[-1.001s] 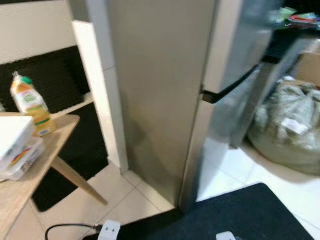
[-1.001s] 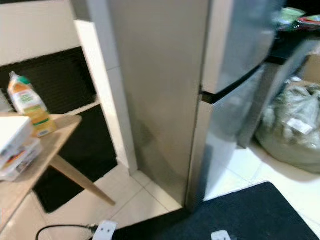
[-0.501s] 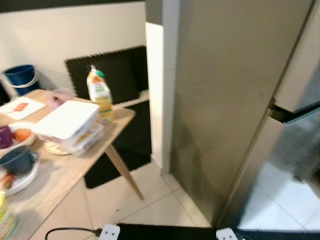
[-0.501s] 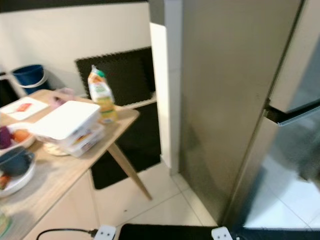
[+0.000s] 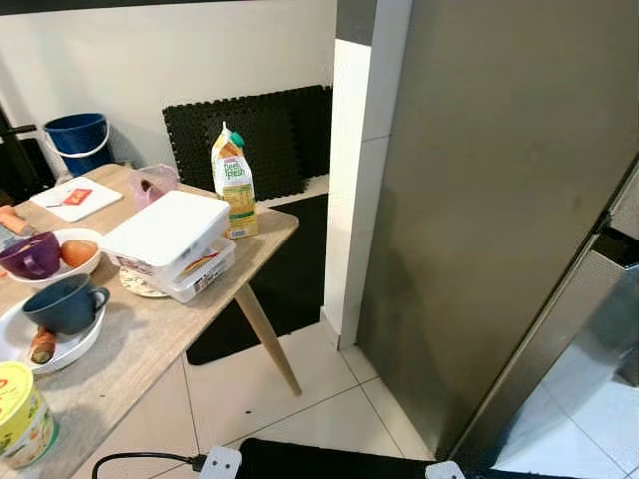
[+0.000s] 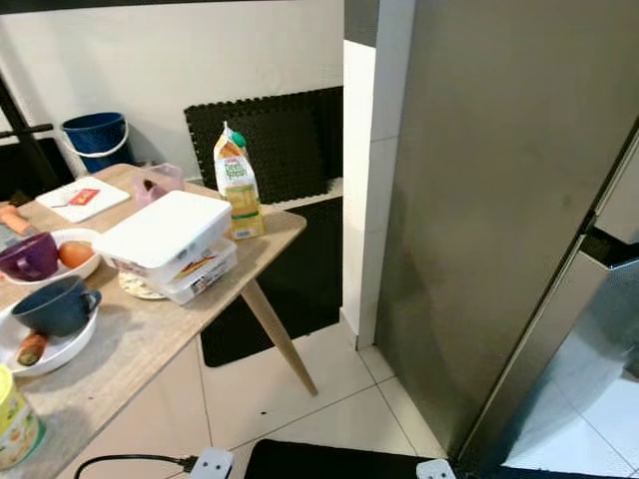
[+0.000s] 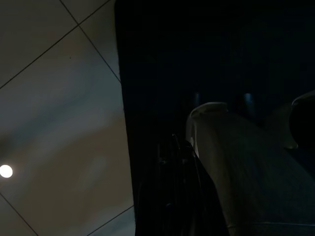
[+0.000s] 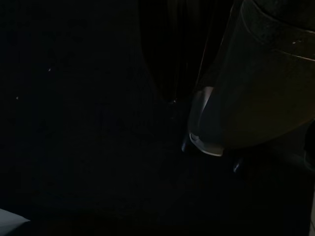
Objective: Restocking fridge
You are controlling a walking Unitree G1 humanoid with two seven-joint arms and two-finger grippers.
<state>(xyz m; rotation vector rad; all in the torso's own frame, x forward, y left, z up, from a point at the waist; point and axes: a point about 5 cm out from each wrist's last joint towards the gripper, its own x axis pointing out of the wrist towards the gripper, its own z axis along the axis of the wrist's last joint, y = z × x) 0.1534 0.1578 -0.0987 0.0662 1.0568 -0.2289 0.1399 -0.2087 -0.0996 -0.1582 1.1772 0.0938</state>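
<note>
- Fridge (image 5: 499, 200) stands on the right of the head views, its grey steel side facing the camera and its door edge at the far right.
- Wooden worktop (image 5: 150, 339) stands to the left of the fridge, well apart from it across white floor tiles (image 5: 300, 399).
- Juice carton (image 5: 234, 181) with a green cap stands upright near the worktop's far corner.
- Just beside the carton lie stacked white-lidded food boxes (image 5: 168, 239), resting partly on a small plate.
- Nearer the camera are a blue mug (image 5: 62, 305) on a white plate, a purple cup (image 5: 32, 255) in a bowl with an orange fruit, and a yellow tub (image 5: 22, 414) at the worktop's near edge.
- Blue bucket (image 5: 80, 140) sits on the floor by the back wall, next to black foam mats (image 5: 270, 130).
- Both arms hang low over a dark mat and tiles in very dark wrist views; I cannot tell how either set of jaws stands.
</note>
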